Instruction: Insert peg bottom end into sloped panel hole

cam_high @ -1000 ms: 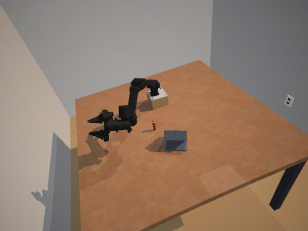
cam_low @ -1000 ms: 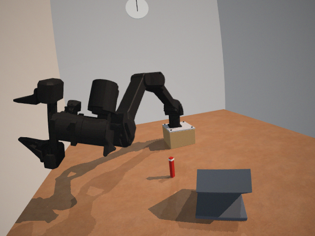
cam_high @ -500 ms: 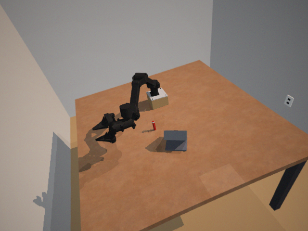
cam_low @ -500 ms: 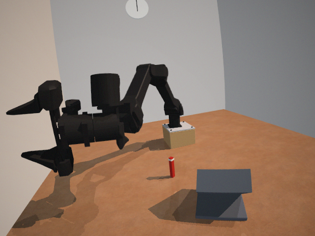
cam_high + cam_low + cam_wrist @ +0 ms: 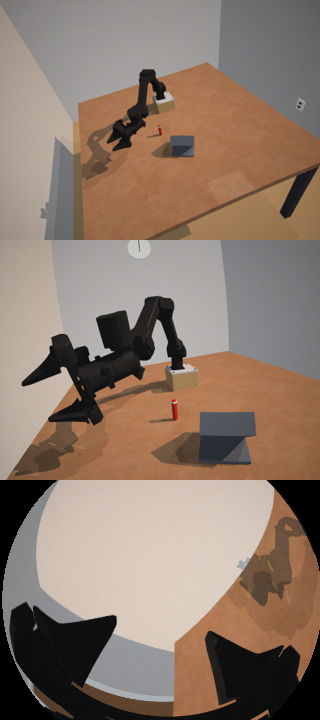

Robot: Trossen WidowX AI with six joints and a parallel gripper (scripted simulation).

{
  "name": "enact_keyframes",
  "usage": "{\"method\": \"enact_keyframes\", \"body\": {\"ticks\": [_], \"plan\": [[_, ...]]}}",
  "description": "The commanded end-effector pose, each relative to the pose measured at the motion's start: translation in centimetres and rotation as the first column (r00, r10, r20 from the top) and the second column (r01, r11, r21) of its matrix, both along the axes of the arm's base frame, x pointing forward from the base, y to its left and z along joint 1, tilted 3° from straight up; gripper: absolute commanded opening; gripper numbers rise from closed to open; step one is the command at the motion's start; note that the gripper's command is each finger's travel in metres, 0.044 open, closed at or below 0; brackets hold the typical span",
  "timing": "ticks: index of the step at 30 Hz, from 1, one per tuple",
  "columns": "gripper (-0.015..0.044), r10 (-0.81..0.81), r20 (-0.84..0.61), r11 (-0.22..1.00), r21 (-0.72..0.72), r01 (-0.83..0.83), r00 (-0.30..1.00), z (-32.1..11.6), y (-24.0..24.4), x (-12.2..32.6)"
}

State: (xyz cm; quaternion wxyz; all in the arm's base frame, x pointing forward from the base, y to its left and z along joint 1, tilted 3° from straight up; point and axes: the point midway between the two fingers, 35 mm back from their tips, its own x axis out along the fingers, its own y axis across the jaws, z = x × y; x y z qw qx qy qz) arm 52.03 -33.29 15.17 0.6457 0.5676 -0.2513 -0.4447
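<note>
A red peg (image 5: 160, 130) (image 5: 174, 411) with a white band near its top stands upright on the table (image 5: 232, 129) (image 5: 258, 395), between the robot's base and the panel. It looks flat-sided. The dark grey-blue sloped panel (image 5: 182, 140) (image 5: 227, 423) stands on its own base plate; its hole does not show in either the top or the exterior view. My gripper (image 5: 110, 146) (image 5: 35, 401) (image 5: 162, 630) is wide open and empty. It hangs above the table's left part, well to the left of the peg, its fingers pointing away from peg and panel. The wrist view shows neither peg nor panel.
The arm's base sits on a tan block (image 5: 165, 106) (image 5: 184, 380) with a white top plate, behind the peg. The table's left edge runs near and beneath the gripper. A pale wall (image 5: 23, 90) (image 5: 20, 317) (image 5: 150, 555) rises beyond that edge.
</note>
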Motion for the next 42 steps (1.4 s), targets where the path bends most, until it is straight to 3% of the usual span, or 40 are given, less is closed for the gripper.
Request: {"method": "enact_keyframes", "body": {"ticks": [1,21,42], "plan": [[0.0440,0.046,-0.037,0.996,0.074,-0.043,0.998,-1.1,1.4,-0.3],[0.0440,0.228,-0.195,0.857,0.506,-0.102,0.954,-7.1,9.8,-4.9],[0.0440,0.303,-0.343,0.527,0.838,0.144,0.889,-10.9,19.8,-14.5]]}}
